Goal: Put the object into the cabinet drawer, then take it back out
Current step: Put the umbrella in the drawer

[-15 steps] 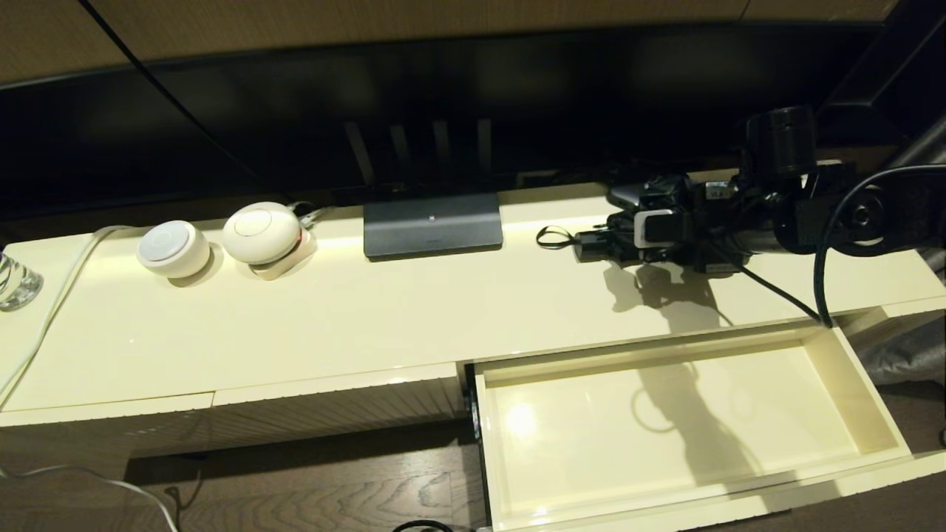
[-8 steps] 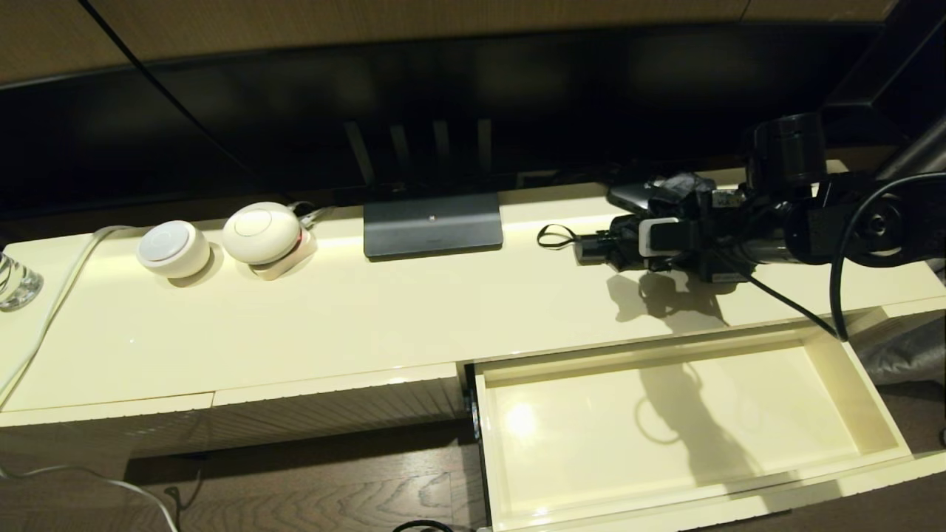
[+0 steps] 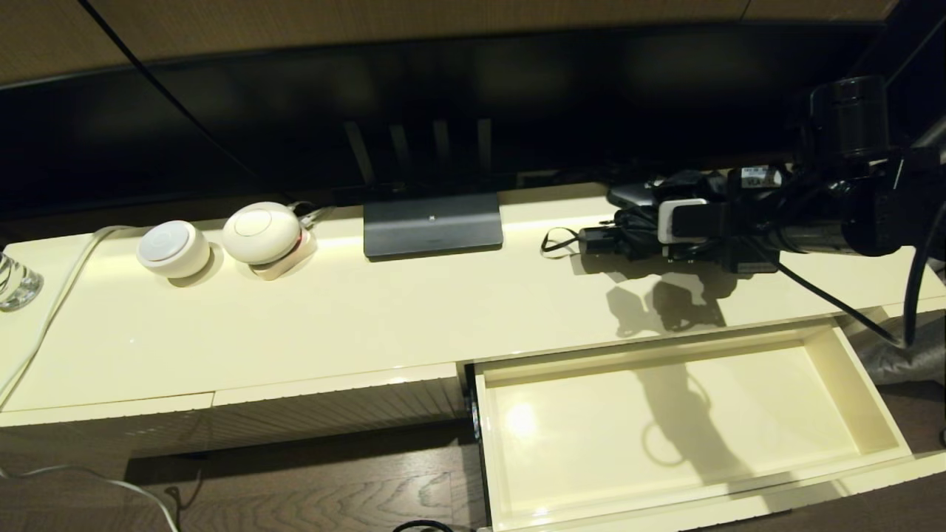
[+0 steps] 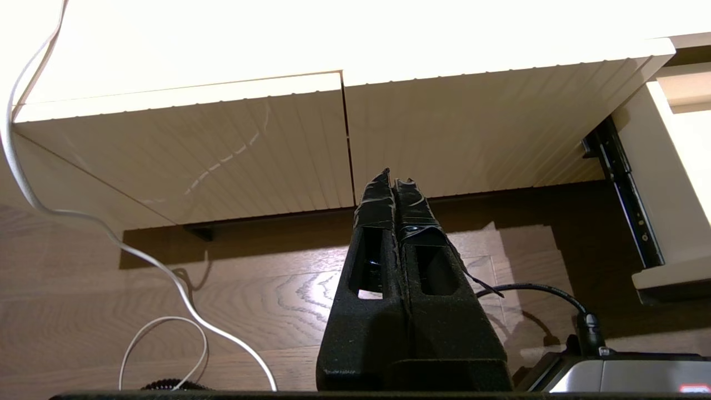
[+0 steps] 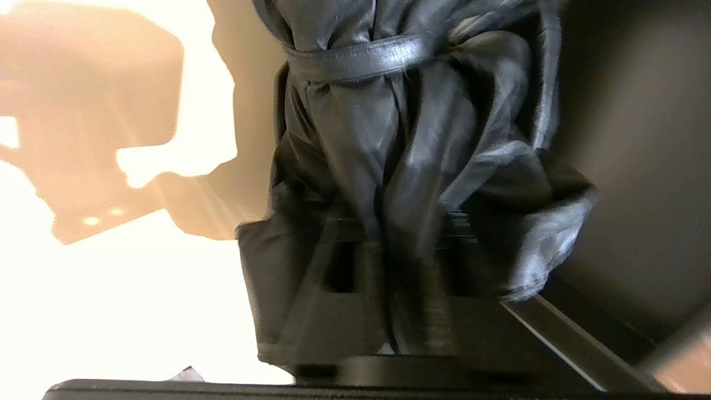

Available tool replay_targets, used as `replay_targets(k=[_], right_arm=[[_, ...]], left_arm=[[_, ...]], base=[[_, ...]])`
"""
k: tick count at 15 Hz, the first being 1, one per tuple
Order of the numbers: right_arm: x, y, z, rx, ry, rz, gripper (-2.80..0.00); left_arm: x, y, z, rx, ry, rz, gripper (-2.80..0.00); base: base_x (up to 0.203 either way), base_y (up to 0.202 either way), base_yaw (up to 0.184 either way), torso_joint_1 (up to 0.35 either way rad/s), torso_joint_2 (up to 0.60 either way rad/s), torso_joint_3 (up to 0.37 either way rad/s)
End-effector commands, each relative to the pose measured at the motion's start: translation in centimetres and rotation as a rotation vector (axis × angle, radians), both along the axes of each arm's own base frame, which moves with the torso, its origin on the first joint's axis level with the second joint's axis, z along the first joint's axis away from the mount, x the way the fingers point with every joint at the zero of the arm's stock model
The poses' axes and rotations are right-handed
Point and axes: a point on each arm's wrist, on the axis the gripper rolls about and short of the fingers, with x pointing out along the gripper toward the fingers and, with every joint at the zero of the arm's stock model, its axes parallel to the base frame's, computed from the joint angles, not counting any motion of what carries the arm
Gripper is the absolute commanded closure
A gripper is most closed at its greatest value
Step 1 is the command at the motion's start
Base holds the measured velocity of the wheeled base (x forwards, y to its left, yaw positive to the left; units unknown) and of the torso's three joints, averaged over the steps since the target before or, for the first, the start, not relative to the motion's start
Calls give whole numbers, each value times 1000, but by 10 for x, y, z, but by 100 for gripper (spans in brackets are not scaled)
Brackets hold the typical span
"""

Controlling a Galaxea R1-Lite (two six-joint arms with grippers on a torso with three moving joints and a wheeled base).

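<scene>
Since a second ago, the right gripper (image 3: 641, 235) has been lifted off the glossy cream cabinet top (image 3: 369, 318) with the black compact folding umbrella (image 3: 628, 236) clamped in its jaws, and its shadow has dropped further away from it.

From the head view, the umbrella is being held level above the right rear of the cabinet top, its short handle and thin wrist loop pointing toward the dark grey rectangular router. The wide shallow cream drawer (image 3: 879, 414) is being left pulled out below it, with only shadows lying on its floor. Two white domed speakers (image 3: 222, 240) are being kept at the left rear, and a clear glass (image 3: 15, 281) at the far left edge. A large black screen (image 3: 443, 103) is filling the back, and dark wood-grain flooring (image 3: 332, 495) is showing below.

From the left wrist view, the left gripper (image 4: 395, 183) is being kept parked low with its taped black fingers (image 4: 377, 205) pressed together, facing the ribbed cream panels (image 4: 222, 150); a white cable (image 4: 139, 255) is trailing over the floor.

From the right wrist view, the umbrella's (image 5: 411, 166) baggy fabric, bound by a strap, is being squeezed between the jaws above the bright top.
</scene>
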Motion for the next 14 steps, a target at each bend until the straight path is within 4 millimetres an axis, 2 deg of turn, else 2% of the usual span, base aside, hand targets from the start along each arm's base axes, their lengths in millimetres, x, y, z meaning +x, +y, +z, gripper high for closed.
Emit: replay_targets(k=[1, 3, 6, 10, 12, 14], right_arm=[[-25, -4, 21, 9, -59, 10, 0], [-52, -5, 26, 16, -35, 28, 0], [-93, -6, 13, 67, 84, 40, 0], [-129, -11, -1, 131, 158, 26, 0], [-140, -14, -9, 145, 199, 16, 0], [-158, -18, -26, 122, 270, 24, 0]], left_arm=[[0, 0, -1, 0, 4, 1, 0], [0, 0, -1, 0, 4, 1, 0], [0, 0, -1, 0, 4, 1, 0], [0, 0, -1, 0, 3, 1, 0], [0, 0, -1, 0, 3, 1, 0], [0, 0, -1, 0, 4, 1, 0]], base=[[0, 0, 0, 0, 0, 0], [0, 0, 0, 0, 0, 0], [0, 0, 0, 0, 0, 0], [0, 0, 0, 0, 0, 0], [0, 0, 0, 0, 0, 0], [0, 0, 0, 0, 0, 0]])
